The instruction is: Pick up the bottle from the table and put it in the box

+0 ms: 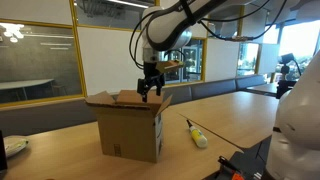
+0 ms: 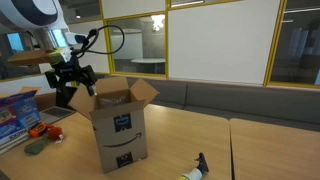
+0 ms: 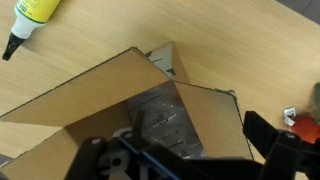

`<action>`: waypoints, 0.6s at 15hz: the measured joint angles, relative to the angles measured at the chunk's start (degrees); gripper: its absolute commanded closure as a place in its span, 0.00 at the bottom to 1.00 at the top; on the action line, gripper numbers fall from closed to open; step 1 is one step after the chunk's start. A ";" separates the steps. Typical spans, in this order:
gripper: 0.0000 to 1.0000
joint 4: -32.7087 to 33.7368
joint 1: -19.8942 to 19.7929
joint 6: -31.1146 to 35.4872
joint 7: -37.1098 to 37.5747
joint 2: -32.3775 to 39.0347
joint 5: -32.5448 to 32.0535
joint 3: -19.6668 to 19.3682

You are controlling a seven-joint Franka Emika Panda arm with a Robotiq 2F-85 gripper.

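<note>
The step in hand, as I judge it, is the reach for the bottle. The gripper (image 1: 150,88) hangs over the open top of the box (image 1: 130,130), its jaws spread wide and nothing between them.

To do this well, the arm should first clear the raised flaps before it moves sideways. It can then travel out over the table (image 1: 245,105) and turn the wrist so the jaws straddle the bottle's slim body across its length, not along it. Coming down squarely near the middle of the body and closing gently should keep the light plastic from rolling or skidding on the smooth top.

In the wrist view, from left to right:
- **Bottle:** The bottle (image 3: 30,12) sits in the upper-left corner, ahead of the fingers and off to one side, with its yellow part and a dark tip showing.
- **Box:** The box mouth fills the middle, directly beneath the gripper. Something greyish lies inside that I cannot identify.
- **Finger:** One dark finger (image 3: 270,140) stands at the right edge.

In both exterior views the bottle lies flat on the table, lower than the gripper and well apart from it. It is past the box wall and does not touch the box, so the reach has to go outward and then down.
</note>
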 measured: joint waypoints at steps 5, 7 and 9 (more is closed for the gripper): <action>0.00 0.86 0.00 0.01 0.00 -0.14 0.00 -0.02; 0.00 0.87 0.00 0.01 0.00 -0.15 0.00 -0.02; 0.00 0.87 0.00 0.01 0.00 -0.15 0.00 -0.02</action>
